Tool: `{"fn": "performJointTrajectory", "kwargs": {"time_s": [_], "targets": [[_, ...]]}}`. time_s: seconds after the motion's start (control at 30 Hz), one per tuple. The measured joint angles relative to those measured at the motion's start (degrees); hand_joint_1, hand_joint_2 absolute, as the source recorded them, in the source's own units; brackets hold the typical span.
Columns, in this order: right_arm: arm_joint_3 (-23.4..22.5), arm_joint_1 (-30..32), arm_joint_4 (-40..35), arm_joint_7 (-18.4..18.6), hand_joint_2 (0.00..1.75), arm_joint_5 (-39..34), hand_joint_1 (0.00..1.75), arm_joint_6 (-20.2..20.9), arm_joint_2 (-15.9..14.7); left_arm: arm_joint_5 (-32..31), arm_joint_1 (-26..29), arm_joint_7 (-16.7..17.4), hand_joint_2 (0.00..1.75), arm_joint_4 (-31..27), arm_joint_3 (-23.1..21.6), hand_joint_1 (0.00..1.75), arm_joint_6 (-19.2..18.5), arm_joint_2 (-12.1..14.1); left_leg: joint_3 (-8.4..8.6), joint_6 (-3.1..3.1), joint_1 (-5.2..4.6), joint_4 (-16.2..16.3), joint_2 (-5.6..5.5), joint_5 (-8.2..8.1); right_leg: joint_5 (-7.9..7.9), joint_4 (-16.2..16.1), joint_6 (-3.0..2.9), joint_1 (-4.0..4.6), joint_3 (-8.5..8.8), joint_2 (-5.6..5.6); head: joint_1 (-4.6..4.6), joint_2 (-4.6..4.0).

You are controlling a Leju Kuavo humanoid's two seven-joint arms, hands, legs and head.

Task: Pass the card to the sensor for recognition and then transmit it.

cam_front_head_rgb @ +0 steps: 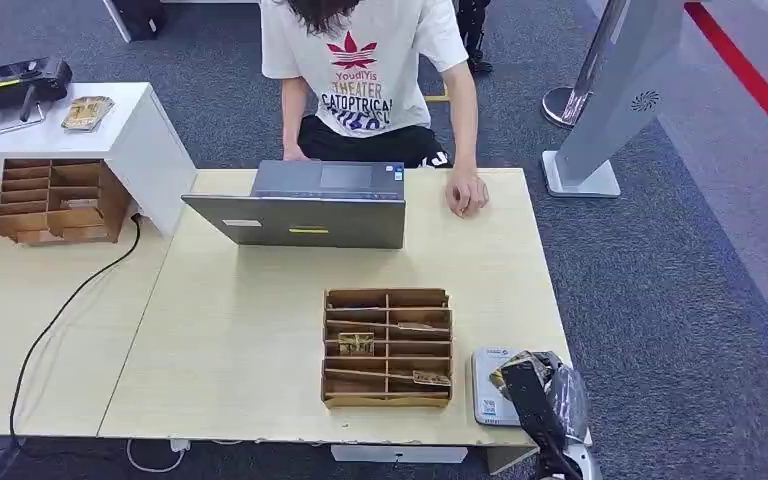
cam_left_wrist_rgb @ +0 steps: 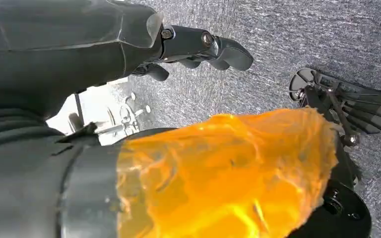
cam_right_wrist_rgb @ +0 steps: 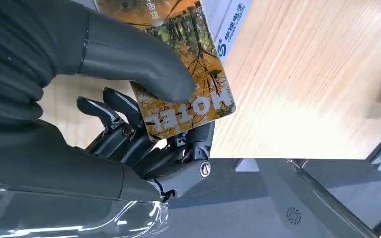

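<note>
Grey carpet [cam_front_head_rgb: 660, 300] all around, with a pale wooden table [cam_front_head_rgb: 260, 330] in the middle of it; a person in a white printed T-shirt [cam_front_head_rgb: 365, 60] stands at the far edge behind a grey laptop [cam_front_head_rgb: 305, 205], one of their hands [cam_front_head_rgb: 467, 195] resting on the tabletop. Closer to the robot there's a brown divided card organizer [cam_front_head_rgb: 388, 347] with a few cards sitting in its slots; just beside it, at the table's near right corner, sits the small white card sensor [cam_front_head_rgb: 492, 395].

The right hand [cam_front_head_rgb: 532, 388] is over that sensor and it's got the card [cam_right_wrist_rgb: 188, 69] pinched; in the right wrist view the thick thumb [cam_right_wrist_rgb: 134, 59] presses on the printed face, an autumn-forest picture with white lettering, and the darker fingers [cam_right_wrist_rgb: 129, 134] back it from the other side; the white sensor casing peeks out just behind the card. Can't tell whether the card actually touches the sensor or hangs just above it.

The left hand [cam_left_wrist_rgb: 198, 49] hangs over the carpet, fingers loosely curled and holding nothing, so I'd call it relaxed.

Off to the left stands a white counter [cam_front_head_rgb: 80, 140] with a second brown organizer [cam_front_head_rgb: 60, 200] beside it; a black cable [cam_front_head_rgb: 70, 300] snakes across the neighbouring tabletop; a grey angled kiosk stand [cam_front_head_rgb: 620, 90] is on the carpet at the right.
</note>
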Motion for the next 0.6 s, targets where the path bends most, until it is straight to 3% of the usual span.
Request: {"fn": "performJointTrajectory", "kwargs": {"time_s": [0.6], "targets": [[0.04,0.35,0.04,0.33,1.75,1.73,1.75,-0.5,0.11,-0.35,0.0,-0.02,0.0,0.0,0.0,0.0,0.0,0.0,0.0,0.0,0.0,0.0,0.0,0.0,0.0,0.0,0.0,0.0,0.0,0.0,0.02,0.0]]}}
